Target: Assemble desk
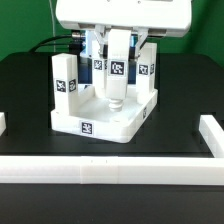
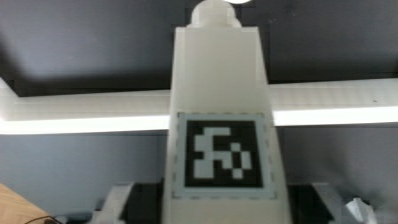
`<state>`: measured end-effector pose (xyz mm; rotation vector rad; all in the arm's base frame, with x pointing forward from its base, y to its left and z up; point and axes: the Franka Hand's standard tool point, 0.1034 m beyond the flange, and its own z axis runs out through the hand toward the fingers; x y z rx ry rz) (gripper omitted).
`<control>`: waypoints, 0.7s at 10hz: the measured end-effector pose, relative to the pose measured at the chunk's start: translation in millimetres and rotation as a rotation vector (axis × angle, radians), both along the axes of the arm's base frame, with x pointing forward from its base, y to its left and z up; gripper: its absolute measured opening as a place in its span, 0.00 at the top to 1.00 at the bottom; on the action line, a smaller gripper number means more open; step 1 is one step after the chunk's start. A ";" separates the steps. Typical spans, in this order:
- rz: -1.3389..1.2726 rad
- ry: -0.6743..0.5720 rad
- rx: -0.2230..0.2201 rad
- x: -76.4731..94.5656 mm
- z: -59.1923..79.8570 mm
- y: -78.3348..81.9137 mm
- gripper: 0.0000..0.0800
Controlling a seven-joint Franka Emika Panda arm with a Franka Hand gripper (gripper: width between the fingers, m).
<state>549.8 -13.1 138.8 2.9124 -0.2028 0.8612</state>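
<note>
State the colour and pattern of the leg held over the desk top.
White leg bearing a black-and-white tag; clearest in the wrist view.

A black table (image 1: pixel 25 85) fills the scene, and across the front of it a long white border bar (image 1: pixel 110 172) runs from one side of the exterior view to the other. A short white bar end (image 1: pixel 212 131) stands up at the exterior view's right, another sliver (image 1: pixel 3 124) at its left edge. Dark cables (image 1: pixel 52 43) trail along the back against a green wall.
</note>
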 end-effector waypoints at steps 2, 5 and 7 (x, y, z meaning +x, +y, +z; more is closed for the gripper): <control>0.006 -0.001 -0.003 -14.1 -8.2 8.5 0.64; 0.012 0.015 -0.011 -20.0 -17.3 9.4 0.64; 0.012 0.017 -0.011 -20.2 -18.0 9.3 0.64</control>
